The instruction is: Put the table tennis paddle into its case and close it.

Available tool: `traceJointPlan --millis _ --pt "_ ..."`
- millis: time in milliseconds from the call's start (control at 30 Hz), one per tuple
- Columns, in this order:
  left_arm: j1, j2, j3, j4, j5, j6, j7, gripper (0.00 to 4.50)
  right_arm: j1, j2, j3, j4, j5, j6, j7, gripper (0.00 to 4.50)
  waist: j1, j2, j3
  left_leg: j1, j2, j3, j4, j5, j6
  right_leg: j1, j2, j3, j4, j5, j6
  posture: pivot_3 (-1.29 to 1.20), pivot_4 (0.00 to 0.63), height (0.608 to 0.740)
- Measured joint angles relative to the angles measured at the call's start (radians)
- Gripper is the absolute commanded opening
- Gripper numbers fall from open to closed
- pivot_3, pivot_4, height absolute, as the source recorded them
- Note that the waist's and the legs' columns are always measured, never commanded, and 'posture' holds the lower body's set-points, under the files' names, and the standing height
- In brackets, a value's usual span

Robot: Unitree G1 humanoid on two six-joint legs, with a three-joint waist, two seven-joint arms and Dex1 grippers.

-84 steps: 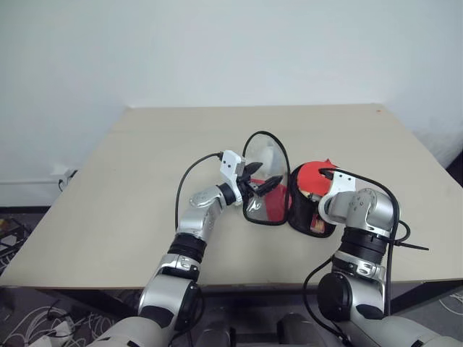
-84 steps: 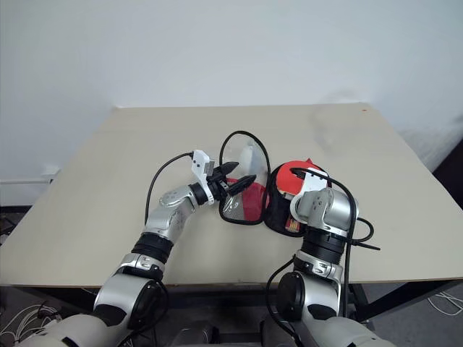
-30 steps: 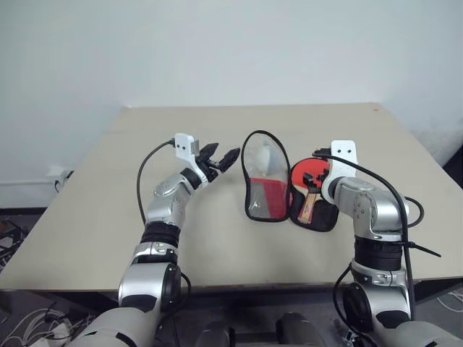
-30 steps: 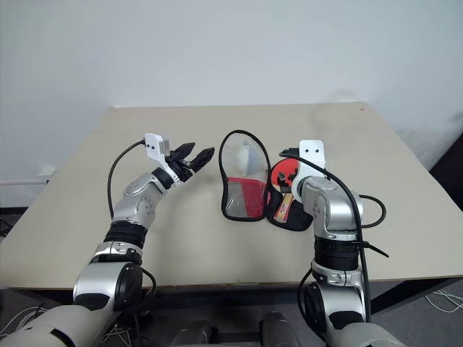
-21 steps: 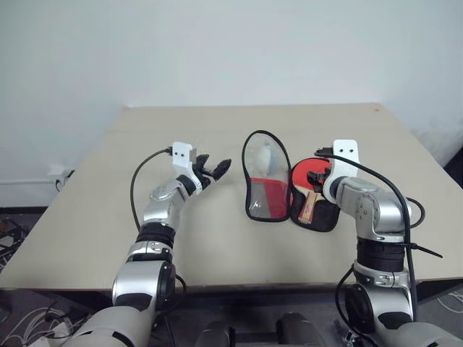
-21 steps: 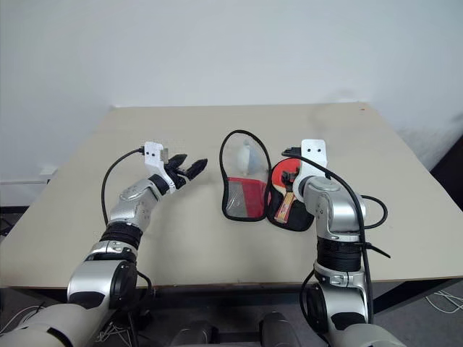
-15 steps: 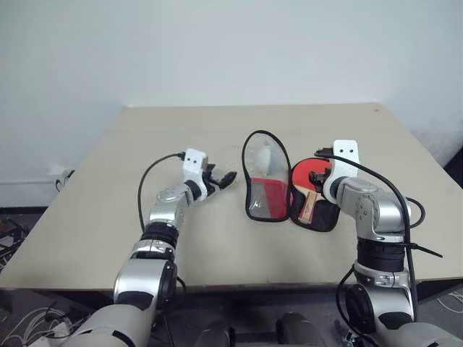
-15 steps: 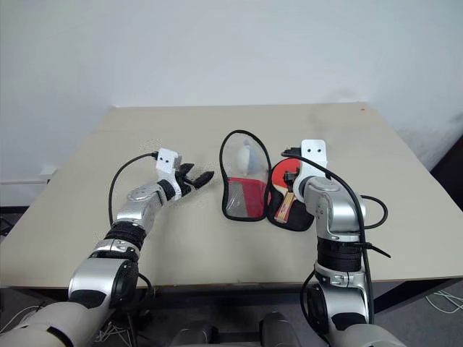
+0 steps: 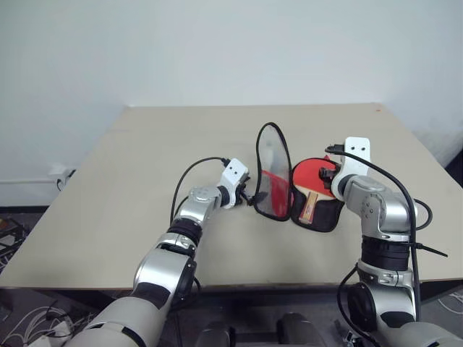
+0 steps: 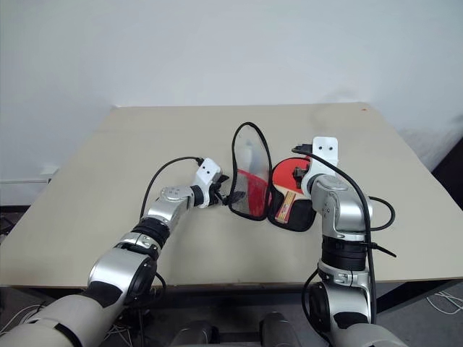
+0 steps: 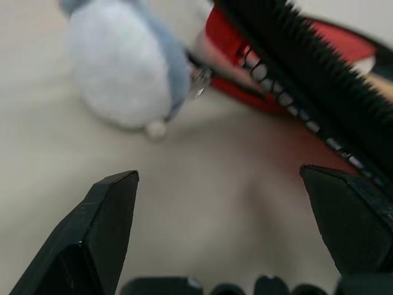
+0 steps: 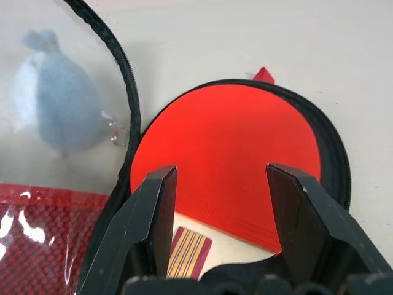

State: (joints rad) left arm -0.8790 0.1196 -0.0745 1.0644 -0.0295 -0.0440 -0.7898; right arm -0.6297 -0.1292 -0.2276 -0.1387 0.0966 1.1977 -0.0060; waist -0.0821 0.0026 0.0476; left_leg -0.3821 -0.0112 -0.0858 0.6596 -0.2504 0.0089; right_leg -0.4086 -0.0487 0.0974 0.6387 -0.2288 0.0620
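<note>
paddle (image 9: 312, 178) lies in case (image 9: 318, 217) | my left gripper (image 9: 249, 196) spread – lifting flap (image 9: 271, 173) shut | right gripper (image 12: 221, 184) parted, empty

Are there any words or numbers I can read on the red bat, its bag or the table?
No words or numbers can be read in these pictures.
Round red table tennis paddle: striped markings on its light wooden handle, no letters legible.
Red-and-black soft zip case: any logo is too small to read.
Beige table: plain, no writing.
</note>
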Motion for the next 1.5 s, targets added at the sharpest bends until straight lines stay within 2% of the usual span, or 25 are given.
traceJointPlan --millis 333,533,900,1067,1367,1500 --pt "-0.004 -0.087 0.014 -0.060 -0.037 0.002 -0.055 4.50 -0.019 0.006 -0.087 0.018 0.000 -0.068 -0.070 2.48 0.007 0.000 0.000 0.000 0.000 0.000 0.000 0.000 0.000 0.000 0.000 0.000 0.000 0.000 0.000 0.00 0.000 0.740" --pt "-0.002 -0.130 -0.029 -0.091 -0.022 0.015 -0.079 4.50 -0.026 0.013 -0.148 0.039 -0.001 -0.115 -0.133 2.48 0.007 0.000 0.000 0.000 0.000 0.001 0.000 0.000 0.000 0.000 0.000 0.000 0.000 0.000 0.000 0.00 0.000 0.740" --pt "0.044 -0.134 -0.113 -0.104 0.046 0.033 -0.092 4.50 -0.026 0.013 -0.171 0.048 0.000 -0.143 -0.169 2.48 0.006 0.000 0.000 0.000 0.000 0.001 0.000 0.000 0.000 0.000 0.000 0.001 0.000 0.000 0.000 0.00 0.000 0.740" --pt "0.060 -0.135 -0.135 -0.131 0.052 0.042 -0.109 4.50 -0.026 -0.004 -0.194 0.058 -0.023 -0.179 -0.231 2.48 0.008 0.000 0.000 0.000 0.000 0.001 0.000 0.000 0.000 0.000 0.000 0.001 0.000 0.000 0.000 0.00 0.000 0.740" --pt "0.078 -0.138 -0.152 -0.159 0.054 0.060 -0.122 4.50 -0.025 -0.017 -0.236 0.071 -0.050 -0.243 -0.299 2.48 0.008 0.001 0.000 0.001 0.000 0.002 0.000 0.000 0.001 0.000 0.000 0.002 0.000 0.000 0.000 0.00 0.000 0.740" --pt "0.077 -0.151 -0.103 -0.175 0.003 0.174 -0.115 4.50 -0.022 -0.010 -0.212 0.071 -0.047 -0.242 -0.290 2.48 0.006 0.001 0.000 0.001 0.000 0.002 0.000 0.001 0.001 0.001 0.000 0.002 0.000 0.000 0.000 0.00 0.000 0.740"
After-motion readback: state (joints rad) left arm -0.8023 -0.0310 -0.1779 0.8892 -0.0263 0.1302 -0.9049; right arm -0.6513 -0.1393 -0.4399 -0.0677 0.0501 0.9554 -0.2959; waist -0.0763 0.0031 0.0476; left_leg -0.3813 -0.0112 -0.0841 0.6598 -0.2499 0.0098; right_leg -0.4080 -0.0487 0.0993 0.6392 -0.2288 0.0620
